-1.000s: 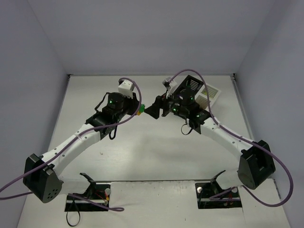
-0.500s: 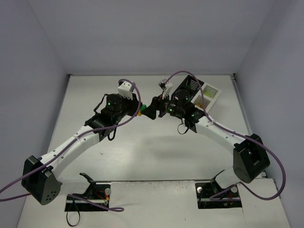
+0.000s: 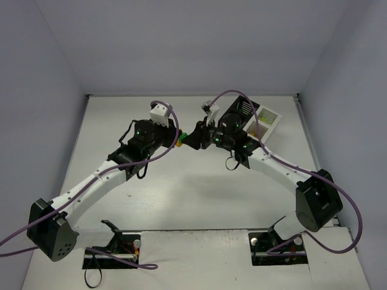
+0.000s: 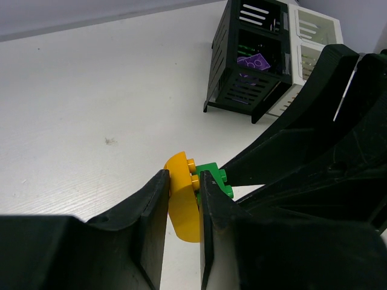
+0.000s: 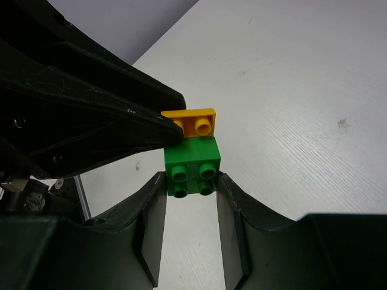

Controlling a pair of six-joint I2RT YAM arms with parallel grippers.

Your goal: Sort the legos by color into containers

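The white table (image 3: 181,199) carries everything, with the 2 arms bent in from its near edge so that their wrists meet nose to nose over the middle. At the far right stand the containers (image 3: 257,118), a black half joined to a white half. They lie well apart from the meeting point and on the right arm's side. From the left wrist view a purple lego (image 4: 254,62) shows inside 1 black bin.

The left gripper (image 3: 177,140) is pinched on a yellow rounded brick (image 4: 181,205), with 1 finger pressed against each flat face. The right gripper (image 5: 190,181) has its 2 fingers against opposite sides of a green 4-stud brick (image 5: 192,160), so it looks clamped on it.

The 2 bricks are plugged together as 1 stack, held off the table between the grippers. The green brick covers only part of the yellow one, and 2 yellow studs are left bare.

The stack's stud axis runs from one gripper toward the other. The yellow end faces the left arm and the green studs face the right wrist. A straight pull apart along that line should therefore split the seam. The right arm, nearer the bins, is likely better placed to carry the green brick there.
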